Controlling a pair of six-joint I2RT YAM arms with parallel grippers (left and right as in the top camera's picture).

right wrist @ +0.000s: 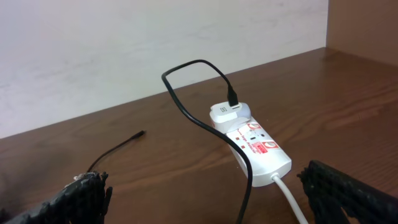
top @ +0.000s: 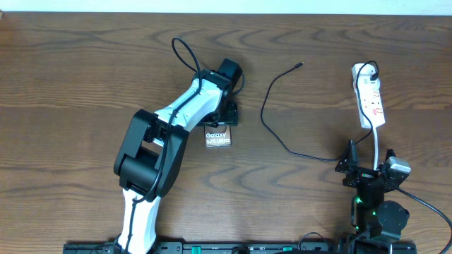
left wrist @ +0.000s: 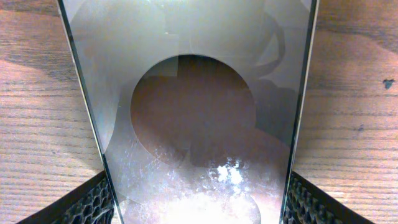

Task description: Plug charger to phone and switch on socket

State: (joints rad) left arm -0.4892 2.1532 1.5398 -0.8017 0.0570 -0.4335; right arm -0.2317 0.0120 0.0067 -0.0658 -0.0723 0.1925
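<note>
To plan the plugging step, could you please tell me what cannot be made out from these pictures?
The phone's port: too small overhead, its far end under the left gripper; left wrist shows only the face.
The power strip's switch position: too small overhead, unclear in right wrist.
Whether the left fingers touch the phone: cut off at left wrist's bottom edge.

Robot arm: two, a left arm (top: pixel 169 134) and a right arm (top: pixel 374 204).
Gripper: two, a left gripper (top: pixel 226 114) and a right gripper (right wrist: pixel 217 196), each with two fingers.
Phone (top: pixel 217 138): one, lettered "Galaxy S25 Ultra".
Charger cable (top: pixel 272 123): one, thin and black.
Connector tip (top: pixel 299 65): one free end.
Power strip (top: pixel 370 102): one, white with red marks.
Plug adapter (right wrist: pixel 228 112): one, white.
White cord (top: pixel 378 144): one.
Wooden table (top: pixel 70 85): one.
</note>
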